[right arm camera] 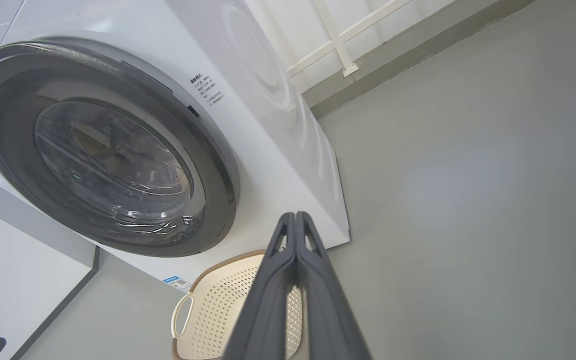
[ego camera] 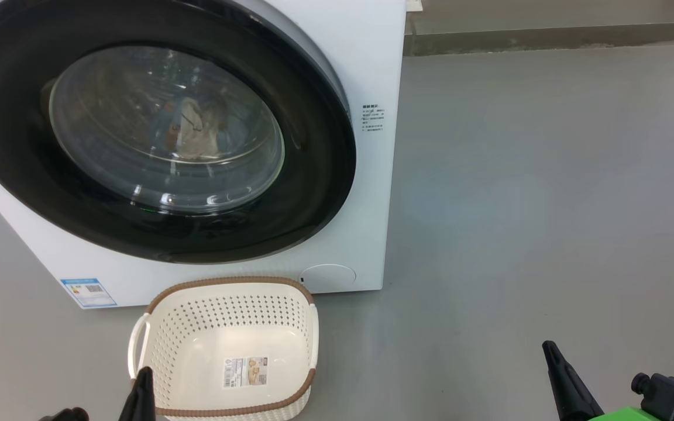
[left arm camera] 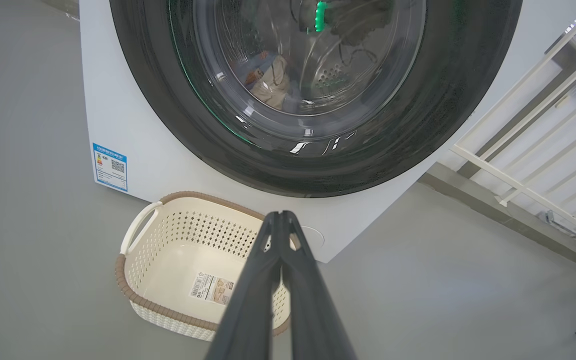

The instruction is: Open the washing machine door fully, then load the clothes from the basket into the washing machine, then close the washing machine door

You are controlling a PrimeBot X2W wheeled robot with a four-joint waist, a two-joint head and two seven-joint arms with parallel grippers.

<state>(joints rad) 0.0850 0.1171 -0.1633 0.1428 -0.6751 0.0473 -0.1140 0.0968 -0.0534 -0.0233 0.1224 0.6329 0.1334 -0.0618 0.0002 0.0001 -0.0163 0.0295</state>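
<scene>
Surroundings: blue-white label sticker (ego camera: 88,292) at lower left of washing machine (ego camera: 372,193) front; round lower cover (ego camera: 328,276) at lower right, just behind far rim of basket (ego camera: 229,283); small block of printed text (ego camera: 373,120) right of washing machine door (ego camera: 313,175). White railing (left arm camera: 533,150) beside machine in left wrist view. Basket between left hand (ego camera: 145,374) and machine front.

Surface & room: smooth grey floor (ego camera: 547,204) w/ soft sheen; darker skirting strip (ego camera: 547,38) along far wall.

Task things: washing machine, a white box, stands on floor, front turned toward robot. Washing machine door, round w/ glossy black rim, lies shut flush against front, glass facing robot. Clothes (ego camera: 193,128), a bundle w/ blue & cream parts, lie inside drum, seen thru glass near its centre. Basket sits on floor just in front of machine, below door's lower edge, opening up; white handles at left & right ends, long axis approx. parallel w/ machine front; paper label (ego camera: 245,372) on its inner floor.

Hands: left hand at lower left of head view, fingers pressed together, gripping nothing; tip overlaps basket's near-left rim in that view, contact not discernible. Right hand (ego camera: 549,349) at lower right, fingers likewise pressed together, nothing held, above bare floor, well apart from basket; green part (ego camera: 623,414) on arm behind it.
</scene>
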